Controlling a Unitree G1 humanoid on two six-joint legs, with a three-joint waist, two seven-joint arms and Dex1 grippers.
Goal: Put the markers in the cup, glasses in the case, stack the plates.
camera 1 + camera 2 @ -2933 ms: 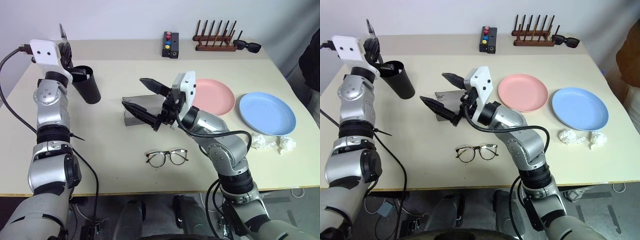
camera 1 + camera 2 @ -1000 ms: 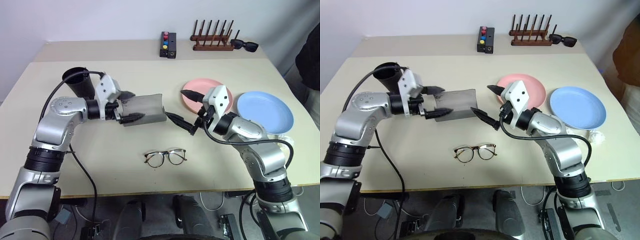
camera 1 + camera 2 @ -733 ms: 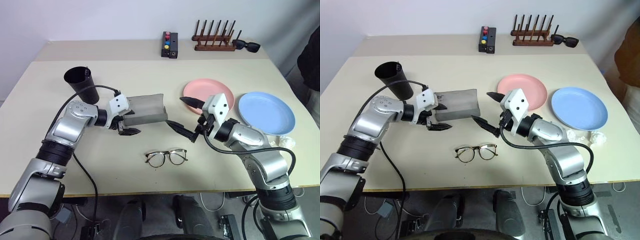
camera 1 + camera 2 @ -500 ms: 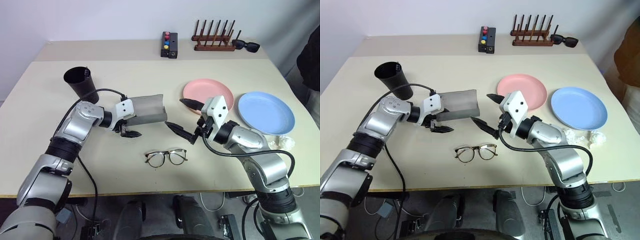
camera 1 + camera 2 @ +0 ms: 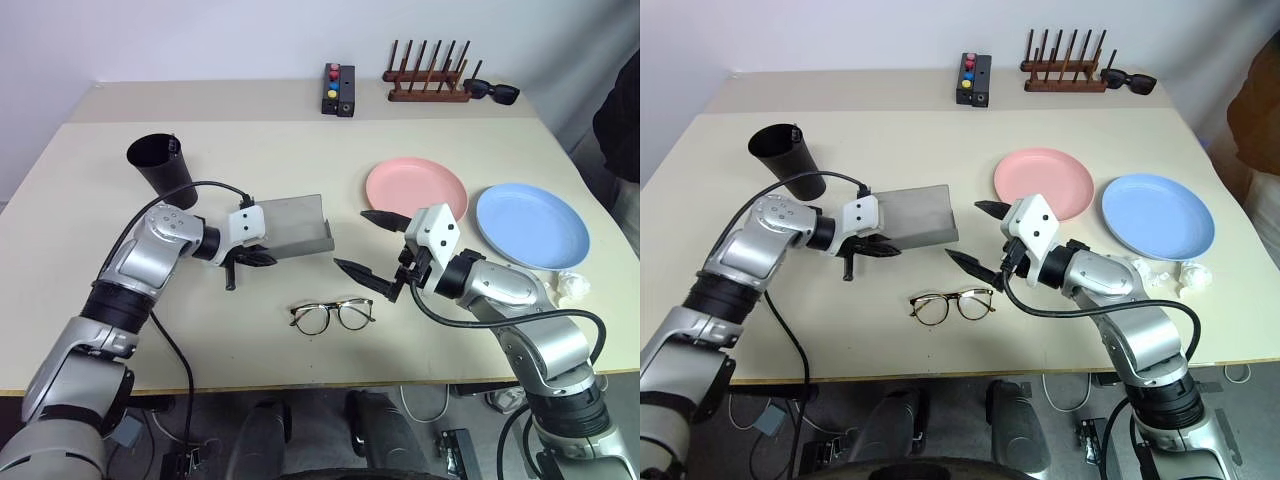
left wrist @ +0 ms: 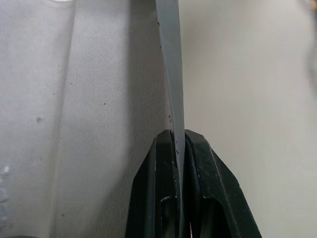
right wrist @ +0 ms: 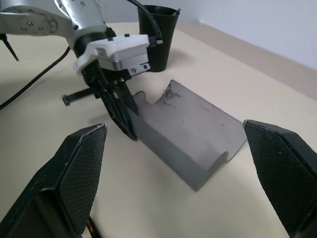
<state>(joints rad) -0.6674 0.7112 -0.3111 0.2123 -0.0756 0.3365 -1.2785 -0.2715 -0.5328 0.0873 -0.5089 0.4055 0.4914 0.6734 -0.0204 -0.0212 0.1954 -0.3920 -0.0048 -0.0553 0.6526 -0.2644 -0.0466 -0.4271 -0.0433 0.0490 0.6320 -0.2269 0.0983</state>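
While the left gripper (image 5: 878, 251) pinches one grey case (image 5: 915, 215), the right gripper (image 5: 978, 238) hangs apart. One cup (image 5: 786, 160), two pairs of glasses (image 5: 952, 303) and two plates (image 5: 1044, 183) occupy the surface (image 5: 900, 135).

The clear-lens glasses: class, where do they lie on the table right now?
In the left eye view the glasses lie near the table's front edge, centre, in front of the grey case, beside the open right gripper.

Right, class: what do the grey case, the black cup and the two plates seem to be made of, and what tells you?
Grey rectangular case: probably hard plastic or board under a matte, finely grained covering; its thin wall stays straight between the left gripper's fingers.
Tall black cup: likely plastic, smooth with a dull sheen.
Pink round plate and light blue round plate: likely plastic, uniform colour with a soft gloss.
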